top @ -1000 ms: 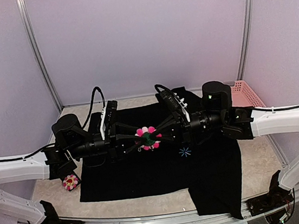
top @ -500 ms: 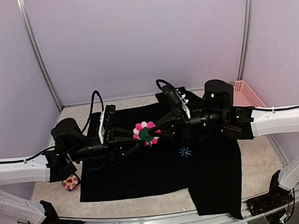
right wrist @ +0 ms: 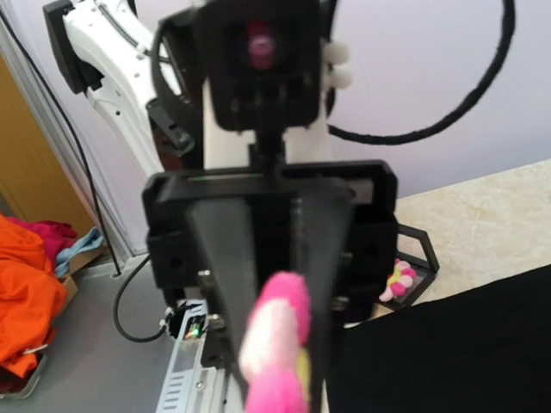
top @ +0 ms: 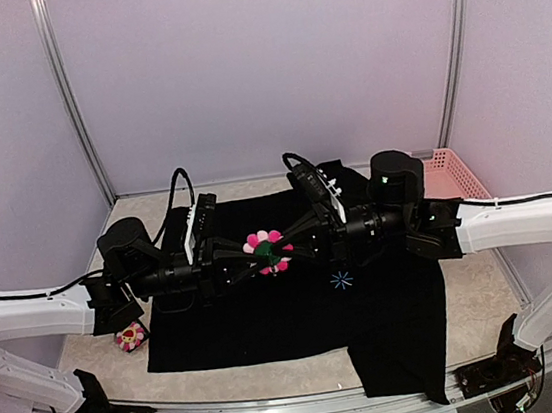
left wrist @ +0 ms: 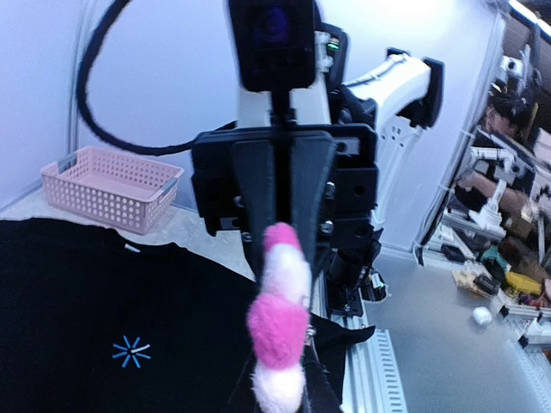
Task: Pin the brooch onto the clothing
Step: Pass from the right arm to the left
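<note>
The brooch [top: 269, 251], pink and white petals with its dark green back up, hangs in the air over the black T-shirt [top: 269, 313]. My left gripper [top: 253, 256] is closing on its left side. My right gripper [top: 290, 249] is shut on its right side, tip to tip with the left. The left wrist view shows the brooch [left wrist: 280, 323] edge-on in front of the right gripper. In the right wrist view it [right wrist: 277, 348] is edge-on in front of the left gripper. The shirt's light-blue starburst [top: 342, 280] lies below and to the right of the brooch.
A second flower brooch [top: 129, 335] sits in a small black holder at the shirt's left edge; it also shows in the right wrist view [right wrist: 398, 280]. A pink basket [top: 450, 173] stands at the back right. The shirt's lower right part hangs over the front rail [top: 281, 407].
The right gripper rose slightly with the brooch, then sank back a little; the left one sank slightly. The left gripper is closing further on the brooch.
</note>
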Available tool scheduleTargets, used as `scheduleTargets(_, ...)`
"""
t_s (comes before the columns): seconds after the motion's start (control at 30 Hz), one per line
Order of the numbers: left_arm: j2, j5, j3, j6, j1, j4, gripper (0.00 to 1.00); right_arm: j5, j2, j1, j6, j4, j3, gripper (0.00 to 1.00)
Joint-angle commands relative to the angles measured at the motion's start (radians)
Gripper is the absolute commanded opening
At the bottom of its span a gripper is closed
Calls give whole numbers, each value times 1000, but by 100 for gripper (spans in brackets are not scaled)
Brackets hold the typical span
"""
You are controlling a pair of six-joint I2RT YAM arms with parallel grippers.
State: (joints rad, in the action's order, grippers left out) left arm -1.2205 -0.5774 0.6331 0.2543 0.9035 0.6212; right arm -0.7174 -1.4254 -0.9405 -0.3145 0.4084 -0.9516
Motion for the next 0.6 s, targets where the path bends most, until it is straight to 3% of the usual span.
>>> scheduleTargets(0.0, -8, -38, 20, 8, -6, 41, 0, 0, -12, -9, 9, -8, -31, 0)
scheduleTargets(0.17, -6, -29, 19, 15, -7, 35, 0, 49, 1, -9, 24, -58, -40, 0)
scheduleTargets(0.27, 1, 39, 19, 29, -17, 8, 0, 250, 46, -8, 52, -154, -44, 13)
scheduleTargets(0.4, 1, 128, 19, 99, -55, -11, 0, 561, 106, -35, 71, -200, -2, 18)
scheduleTargets(0.57, -6, 182, 16, 155, -99, -34, 0, 615, 54, -92, 109, -213, -19, 19)
